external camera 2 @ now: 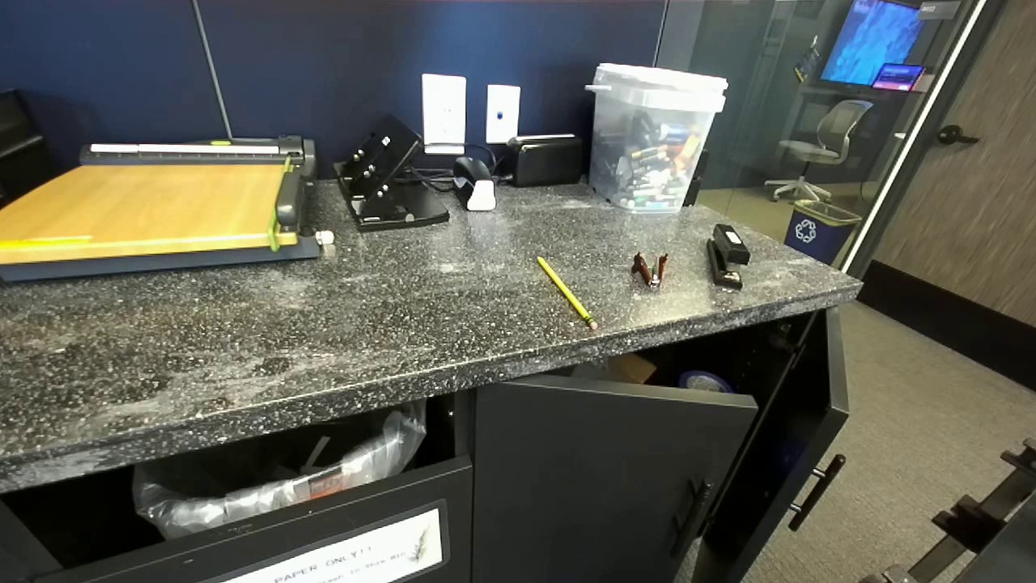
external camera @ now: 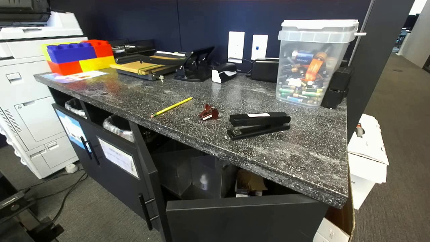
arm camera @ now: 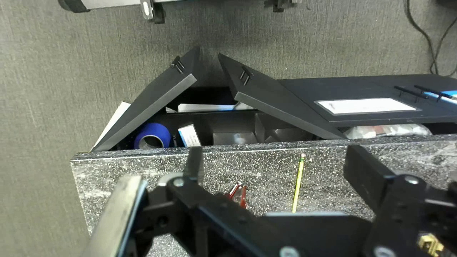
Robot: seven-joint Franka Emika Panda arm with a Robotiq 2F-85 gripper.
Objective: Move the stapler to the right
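The dark speckled counter [external camera: 312, 148] is bearing the whole scene, and the move to the right is, by my judgement, waiting to begin, though one moment is not proving that: the stapler [external camera: 260, 120], lying this far over, could also be marking a finished job. The clear lidded tub [external camera: 314, 37] is standing farther back, near the counter's right end. In the wrist view the gripper [arm camera: 275, 162] is hanging with its jaws spread wide, pinching nothing, so reaching, grasping, shifting and letting go are probably all remaining. The stapler is resting on the counter near the front edge, lying right of the yellow pencil [external camera: 172, 107] and the reddish-brown staple remover [external camera: 210, 111] in both exterior views and touching neither; the wrist view is not showing it clearly. As a whole it is looking long, low and black, sitting upright on its base; its two hinged halves are gaping at the end nearer the front edge; a small white label [external camera: 258, 114] is lying along the top
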